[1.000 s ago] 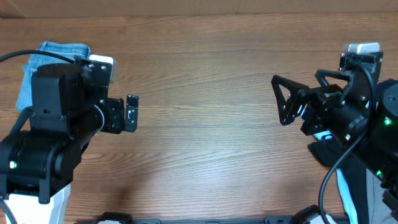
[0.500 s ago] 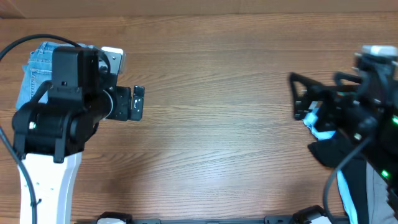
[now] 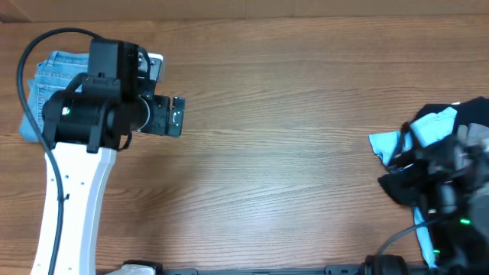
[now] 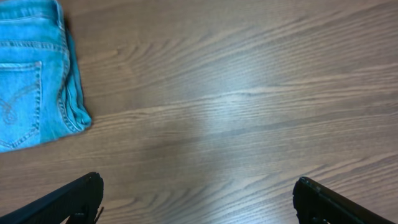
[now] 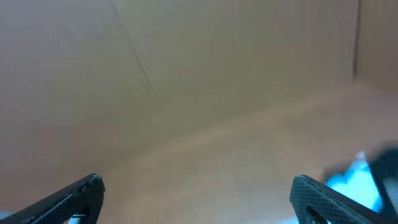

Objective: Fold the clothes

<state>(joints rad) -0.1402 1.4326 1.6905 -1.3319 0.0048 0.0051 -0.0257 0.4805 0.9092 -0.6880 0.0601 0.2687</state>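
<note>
The light-blue jeans (image 3: 44,76) lie folded in a compact stack at the table's far left, partly hidden under my left arm. In the left wrist view the jeans (image 4: 31,68) fill the top left corner, a stitched back pocket facing up. My left gripper (image 4: 199,199) is open and empty over bare wood to the right of the jeans; it also shows in the overhead view (image 3: 173,117). My right gripper (image 5: 198,199) is open and empty in a blurred view. The right arm (image 3: 451,172) is blurred at the table's right edge.
A pile of black garments (image 3: 401,183) and a bright sky-blue shirt (image 3: 428,130) lies at the right edge under the right arm. The sky-blue cloth also shows at the right of the right wrist view (image 5: 357,177). The wooden table (image 3: 283,153) spans the middle.
The left arm has swung towards the far side, uncovering more of the jeans. The right arm has pulled back to the right edge, over the garment pile.
</note>
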